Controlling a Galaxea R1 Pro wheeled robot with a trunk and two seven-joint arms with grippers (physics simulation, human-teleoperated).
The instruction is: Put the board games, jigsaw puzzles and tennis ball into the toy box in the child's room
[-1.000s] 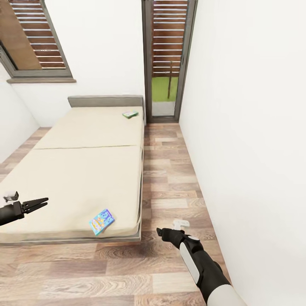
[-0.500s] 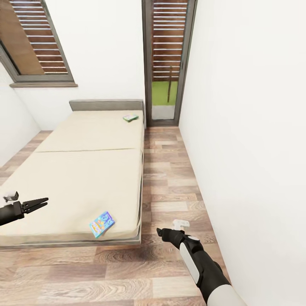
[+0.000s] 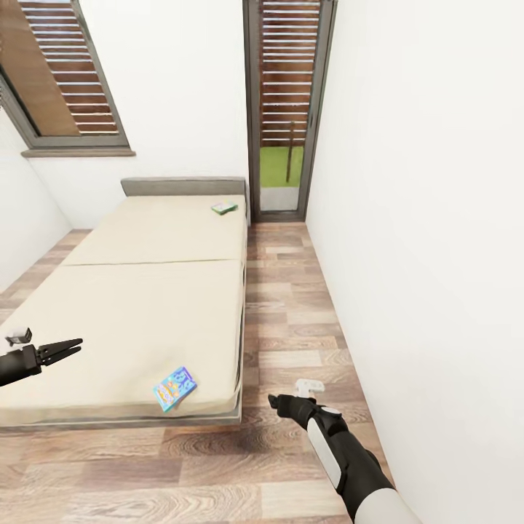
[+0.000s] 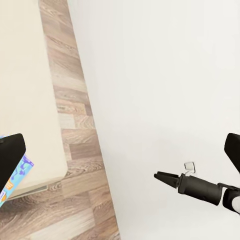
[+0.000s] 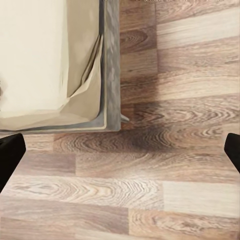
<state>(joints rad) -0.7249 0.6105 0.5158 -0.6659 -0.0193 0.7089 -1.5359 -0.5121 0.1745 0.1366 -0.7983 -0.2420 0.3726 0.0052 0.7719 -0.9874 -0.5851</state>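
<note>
I stand at the foot of the bed (image 3: 145, 291), its beige mattress running away from me to the grey headboard (image 3: 183, 186) against the white wall; every place below I give from that bed. Two board games lie on it: the blue one (image 3: 175, 387) sits flat near the foot edge, close to the corner on the floor side, and the green one (image 3: 224, 207) rests far off by the headboard, also near that same long edge. From my left wrist, a sliver of the blue game (image 4: 14, 176) shows at the mattress corner.

My left gripper (image 3: 64, 348) hovers over the foot end of the mattress, well apart from the blue game; its fingers are parted and carry nothing. My right gripper (image 3: 275, 400) hangs over the wood-plank floor (image 3: 291, 306) just beside the bed's foot corner — empty, touching nothing; in the head view its tips look drawn together, yet from its own wrist the dark fingers (image 5: 10, 155) sit wide at either edge of the frame, so I cannot tell how its jaws stand. From my left wrist I see that right gripper (image 4: 161, 176) against the white side wall (image 3: 422, 218).

Beyond the headboard corner stands a tall grey-framed window (image 3: 288, 109) with slatted shutters; a second window (image 3: 58, 73) sits on the wall above the headboard's far side.
</note>
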